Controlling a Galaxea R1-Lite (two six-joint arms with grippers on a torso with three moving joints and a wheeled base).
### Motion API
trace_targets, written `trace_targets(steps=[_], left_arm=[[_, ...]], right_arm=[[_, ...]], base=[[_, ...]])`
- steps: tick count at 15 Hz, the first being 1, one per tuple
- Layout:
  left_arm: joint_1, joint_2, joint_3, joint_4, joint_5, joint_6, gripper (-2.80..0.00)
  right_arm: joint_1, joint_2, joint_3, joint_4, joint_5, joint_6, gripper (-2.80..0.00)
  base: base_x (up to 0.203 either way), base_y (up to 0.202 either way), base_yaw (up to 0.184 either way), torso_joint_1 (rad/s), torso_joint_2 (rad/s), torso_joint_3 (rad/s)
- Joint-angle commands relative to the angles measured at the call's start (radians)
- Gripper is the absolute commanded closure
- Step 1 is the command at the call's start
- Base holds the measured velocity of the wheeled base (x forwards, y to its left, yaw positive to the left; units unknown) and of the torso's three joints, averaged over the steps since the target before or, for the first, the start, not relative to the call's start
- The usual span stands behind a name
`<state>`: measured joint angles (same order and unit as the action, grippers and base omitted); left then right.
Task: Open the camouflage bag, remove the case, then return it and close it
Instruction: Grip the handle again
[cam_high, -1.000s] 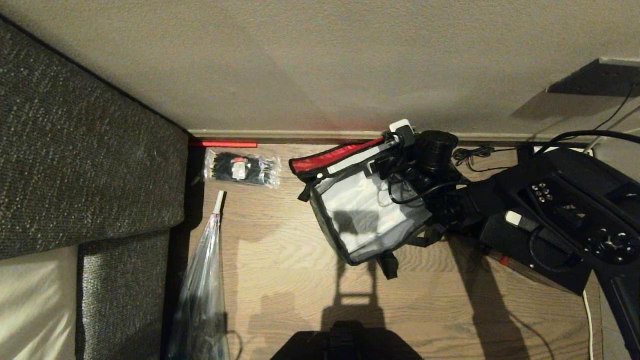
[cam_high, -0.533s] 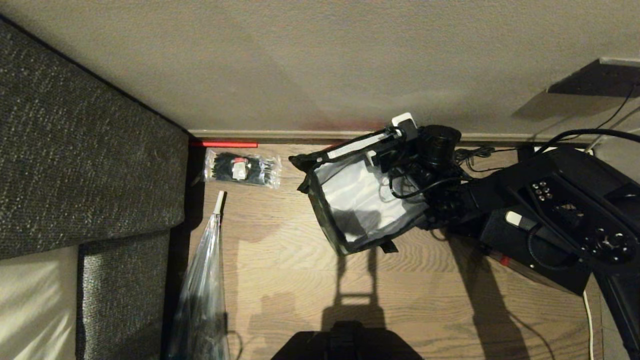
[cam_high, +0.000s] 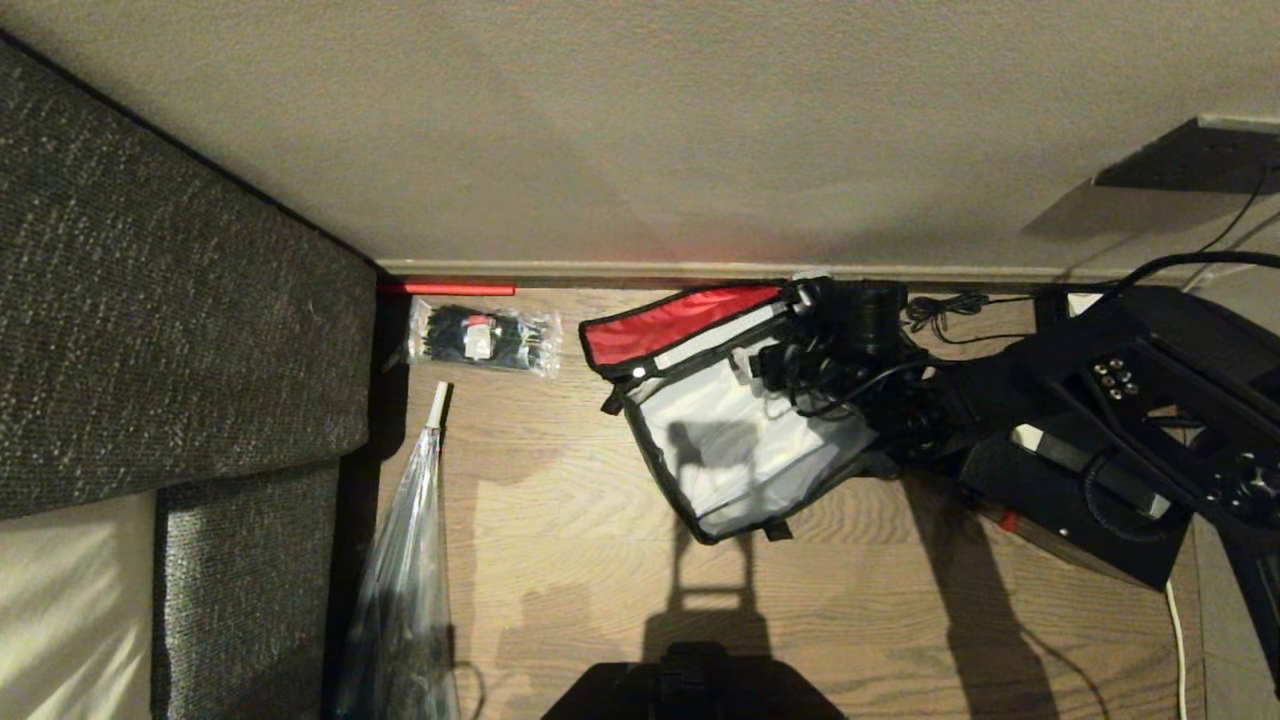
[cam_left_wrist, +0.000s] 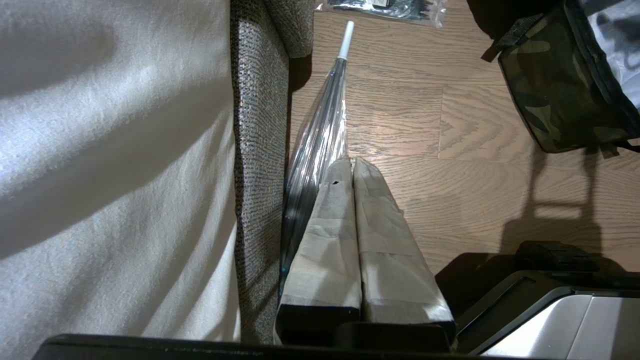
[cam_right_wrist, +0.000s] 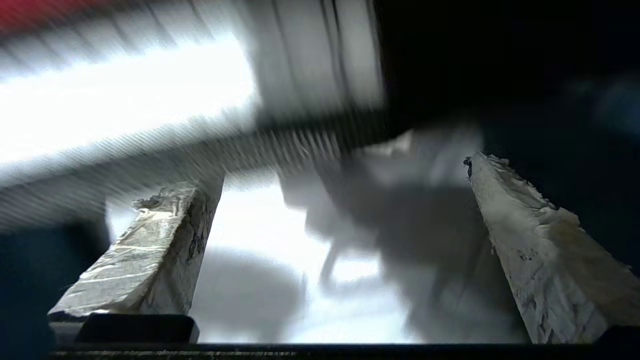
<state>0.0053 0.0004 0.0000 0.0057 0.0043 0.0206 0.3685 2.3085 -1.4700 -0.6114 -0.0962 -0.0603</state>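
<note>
on my left wrist feed the left gripper (cam_left_wrist: 354, 165) hangs over the wooden floor (cam_left_wrist: 450, 200), its taped jaws pressed together. just beside them lies a clear folded umbrella (cam_left_wrist: 320, 145) along the grey sofa (cam_left_wrist: 257, 165), white tip toward a packet of black cable ties (cam_left_wrist: 385, 6). the camouflage bag (cam_left_wrist: 555, 95) sits well apart near the frame's edge.

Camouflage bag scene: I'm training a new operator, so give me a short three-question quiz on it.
1. True or false: the bag has its lid shut.
2. The right gripper is: A) open and empty, B) shut on a strap, C) shut on the lid.
3. Where does the case lie?

Key: 1 false, the red lining shows. 2 A. 3 On the floor, right of the bag, partly under the right arm.
</note>
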Motion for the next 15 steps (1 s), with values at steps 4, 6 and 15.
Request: trace_targets(steps=[4,6,15], left_arm=[[0.001,-0.002,0.002,0.000,0.000,0.001,0.00],[0.001,-0.002,0.003,0.000,0.000,0.000,0.00],[0.001,-0.002,0.002,0.000,0.000,-0.001,0.00]], right_arm=[[0.001,0.079,-0.052,0.176,0.013,0.100,-2.80],[-0.001,0.129,-0.127,0.155,0.015,0.088,-2.80],[-0.056,0.147,-0.190,-0.164,0.095,-0.275,-2.80]], base=[[0.000,0.000,0.000,0.000,0.00,0.000],[0.000,0.000,0.000,0.000,0.00,0.000],[0.000,0.000,0.000,0.000,0.00,0.000]])
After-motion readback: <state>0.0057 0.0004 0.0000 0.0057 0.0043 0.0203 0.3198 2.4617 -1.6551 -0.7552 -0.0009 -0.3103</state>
